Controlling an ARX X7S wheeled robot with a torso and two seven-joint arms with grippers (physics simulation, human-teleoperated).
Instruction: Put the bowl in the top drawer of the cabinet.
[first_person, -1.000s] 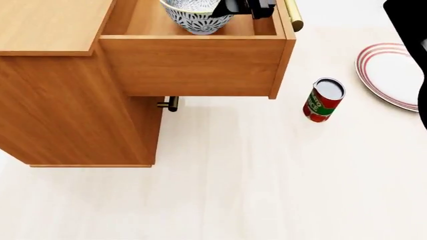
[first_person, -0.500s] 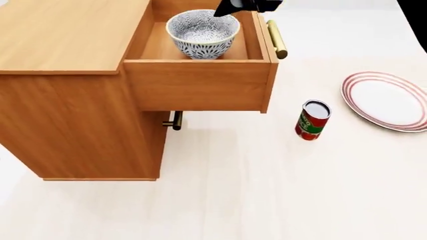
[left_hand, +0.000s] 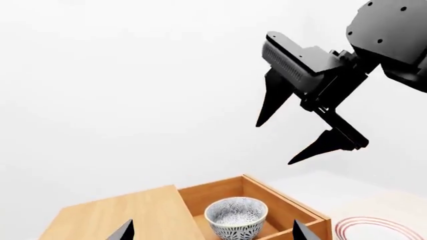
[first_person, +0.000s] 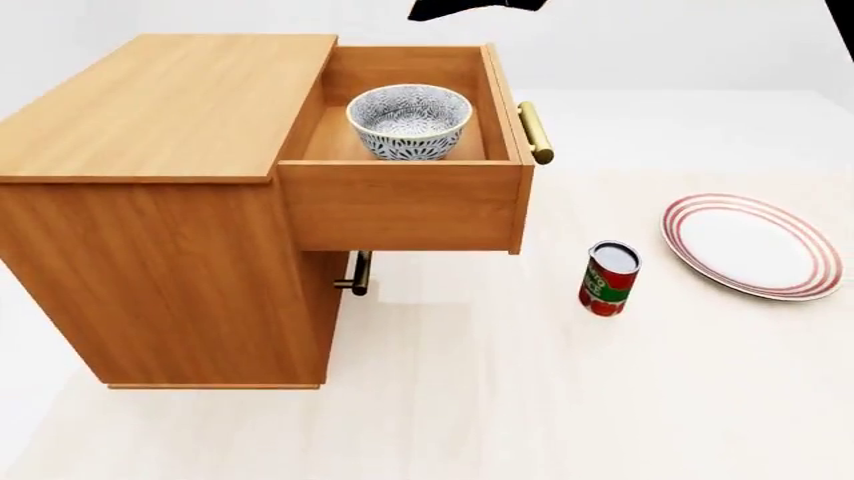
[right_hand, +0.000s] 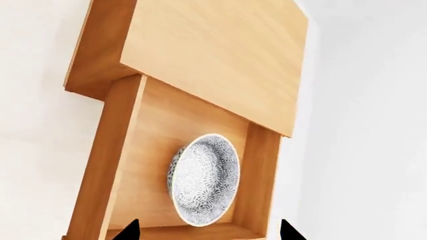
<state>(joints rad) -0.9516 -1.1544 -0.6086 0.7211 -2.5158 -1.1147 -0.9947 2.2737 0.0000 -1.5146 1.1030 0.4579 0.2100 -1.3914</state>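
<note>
The speckled blue-and-white bowl (first_person: 410, 120) stands upright inside the top drawer (first_person: 400, 205), which is pulled out of the orange-brown cabinet (first_person: 160, 250). My right gripper (left_hand: 275, 144) hangs open and empty high above the drawer; in the head view only its dark underside (first_person: 481, 8) shows at the top edge. The right wrist view looks down on the bowl (right_hand: 203, 180) between the spread tips of the right gripper (right_hand: 209, 232). My left gripper (left_hand: 212, 235) is open and empty too, far from the bowl (left_hand: 236, 217).
A red can (first_person: 609, 278) stands on the pale floor right of the drawer, with a white red-ringed plate (first_person: 751, 245) further right. The drawer's brass handle (first_person: 534, 132) sticks out toward the can. The lower drawer's small handle (first_person: 355, 272) sits beneath.
The head view has drawn back, so more of the cabinet shows now. The right gripper has lifted away from the bowl, which stays in the drawer.
</note>
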